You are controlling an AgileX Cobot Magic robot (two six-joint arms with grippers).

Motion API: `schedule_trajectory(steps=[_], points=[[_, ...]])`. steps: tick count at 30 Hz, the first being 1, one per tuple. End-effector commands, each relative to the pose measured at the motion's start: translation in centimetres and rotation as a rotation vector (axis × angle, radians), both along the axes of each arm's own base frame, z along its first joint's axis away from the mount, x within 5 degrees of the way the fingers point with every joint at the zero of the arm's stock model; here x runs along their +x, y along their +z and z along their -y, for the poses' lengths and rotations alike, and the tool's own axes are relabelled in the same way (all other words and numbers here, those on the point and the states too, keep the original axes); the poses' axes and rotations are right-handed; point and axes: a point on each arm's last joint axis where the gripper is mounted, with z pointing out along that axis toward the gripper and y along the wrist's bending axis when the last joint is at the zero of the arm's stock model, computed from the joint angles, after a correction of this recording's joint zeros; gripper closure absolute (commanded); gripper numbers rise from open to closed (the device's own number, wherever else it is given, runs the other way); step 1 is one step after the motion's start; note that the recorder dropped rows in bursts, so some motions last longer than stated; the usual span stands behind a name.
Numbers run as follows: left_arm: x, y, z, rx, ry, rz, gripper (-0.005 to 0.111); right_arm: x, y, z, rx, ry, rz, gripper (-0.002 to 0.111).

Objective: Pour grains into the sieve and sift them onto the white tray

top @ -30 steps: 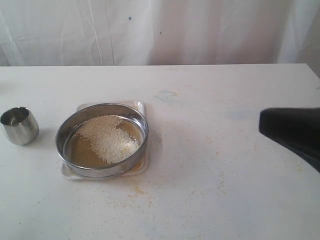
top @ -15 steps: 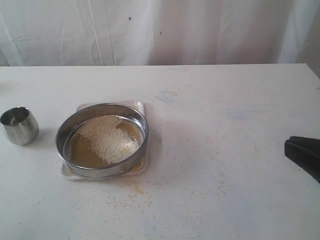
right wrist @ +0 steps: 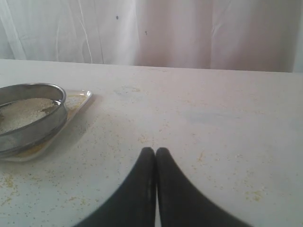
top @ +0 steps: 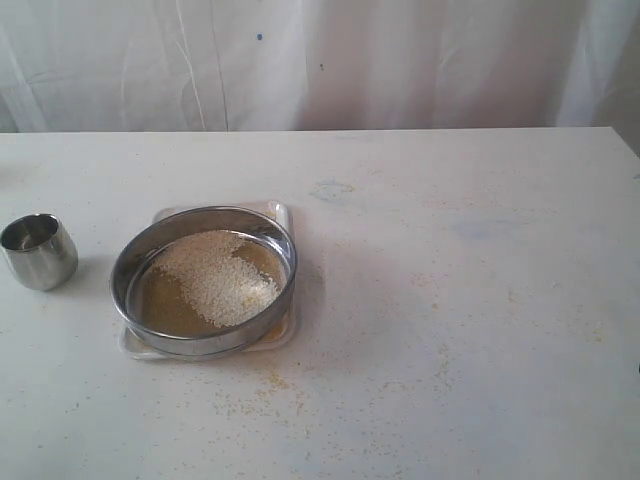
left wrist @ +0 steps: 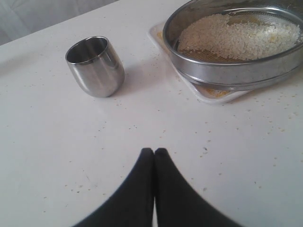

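The steel sieve [top: 127, 262] rests on the white tray [top: 279, 212] at the table's left. Pale grains [top: 212, 276] lie heaped on its mesh, with yellow meal showing below. In the left wrist view the sieve [left wrist: 227, 71], its grains [left wrist: 236, 38] and a corner of the tray [left wrist: 208, 94] appear beyond my left gripper [left wrist: 154, 151], which is shut and empty over bare table. My right gripper [right wrist: 155, 150] is shut and empty too, well to the right of the sieve [right wrist: 33, 127] and tray [right wrist: 80, 99]. Neither gripper shows in the exterior view.
A small empty steel cup [top: 38, 251] stands upright left of the sieve, seen also as the cup [left wrist: 94, 66] in the left wrist view. Spilled grains speckle the tabletop [top: 270, 390] in front of the tray. A white curtain hangs behind the table.
The right arm has pulled back out of the exterior view at the right edge. Sieve, tray and cup have not moved.
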Motion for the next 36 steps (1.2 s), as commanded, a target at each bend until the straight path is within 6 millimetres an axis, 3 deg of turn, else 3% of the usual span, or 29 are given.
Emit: schedule_trajectory(steps=[1,36], points=[[-0.02,-0.10,0.03,0.000,-0.005,0.002,0.107,-0.09,-0.56,0.05,-0.004,-0.006,-0.048,0.108],[-0.02,-0.10,0.03,0.000,-0.005,0.002,0.107,-0.11,-0.62,0.05,-0.006,-0.006,-0.056,0.108]])
